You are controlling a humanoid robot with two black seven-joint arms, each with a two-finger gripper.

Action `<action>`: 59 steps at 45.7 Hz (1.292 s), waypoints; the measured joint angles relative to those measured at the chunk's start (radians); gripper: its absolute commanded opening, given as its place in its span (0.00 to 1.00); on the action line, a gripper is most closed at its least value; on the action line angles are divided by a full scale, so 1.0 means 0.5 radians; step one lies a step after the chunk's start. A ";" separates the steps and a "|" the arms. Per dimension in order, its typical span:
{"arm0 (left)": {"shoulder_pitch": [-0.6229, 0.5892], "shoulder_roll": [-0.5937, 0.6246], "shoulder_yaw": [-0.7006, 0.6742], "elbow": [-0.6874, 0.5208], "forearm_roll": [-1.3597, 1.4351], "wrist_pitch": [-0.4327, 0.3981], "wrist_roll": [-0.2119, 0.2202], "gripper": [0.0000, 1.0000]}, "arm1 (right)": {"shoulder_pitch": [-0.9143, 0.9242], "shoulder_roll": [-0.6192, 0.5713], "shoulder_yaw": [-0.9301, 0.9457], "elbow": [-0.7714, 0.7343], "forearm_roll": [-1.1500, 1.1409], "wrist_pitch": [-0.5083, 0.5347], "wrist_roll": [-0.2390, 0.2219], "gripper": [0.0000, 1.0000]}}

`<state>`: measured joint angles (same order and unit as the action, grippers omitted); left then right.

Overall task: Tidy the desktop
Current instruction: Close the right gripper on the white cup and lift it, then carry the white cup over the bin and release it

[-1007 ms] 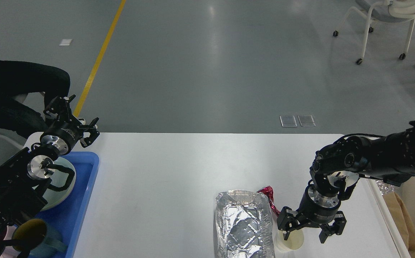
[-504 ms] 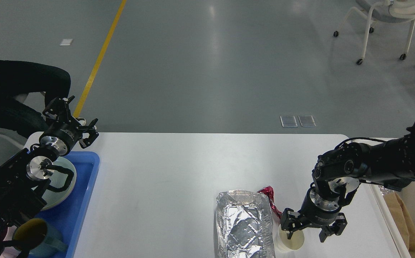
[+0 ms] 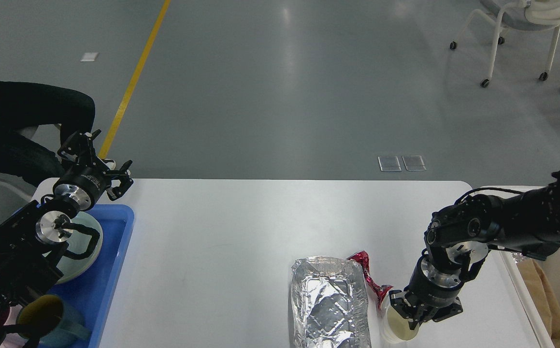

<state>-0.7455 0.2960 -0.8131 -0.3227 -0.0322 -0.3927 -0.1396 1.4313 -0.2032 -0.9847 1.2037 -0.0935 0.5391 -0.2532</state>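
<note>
The white desktop (image 3: pixel 222 227) fills the lower half of the head view. Near its front edge lie a crumpled silver foil tray (image 3: pixel 328 304), a red foil wrapper (image 3: pixel 369 278) and a small white cup (image 3: pixel 396 329). My right gripper (image 3: pixel 409 320) points down at the cup, its fingers drawn together on the cup's rim, and the cup looks slightly tilted. My left gripper (image 3: pixel 100 158) is open and empty, held above the desktop's far left corner.
A blue tray (image 3: pixel 118 241) at the left edge holds a pale plate (image 3: pixel 84 251) and a dark mug (image 3: pixel 48 316). A seated person (image 3: pixel 23 121) is at the far left. A brown paper bag (image 3: pixel 545 299) stands beside the right edge, and a wheeled chair (image 3: pixel 516 29) stands far back.
My right gripper has lowered toward the front edge and its fingers have closed from wide open onto the cup's rim. The left arm has barely moved.
</note>
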 measured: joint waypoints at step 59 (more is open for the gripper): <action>0.000 0.000 0.001 0.000 0.000 0.000 0.000 0.97 | 1.345 -0.755 -0.189 -0.227 0.304 0.457 0.019 0.00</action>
<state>-0.7455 0.2961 -0.8125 -0.3228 -0.0322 -0.3927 -0.1396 2.1040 -0.5808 -1.0791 1.0902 0.0584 0.7674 -0.2436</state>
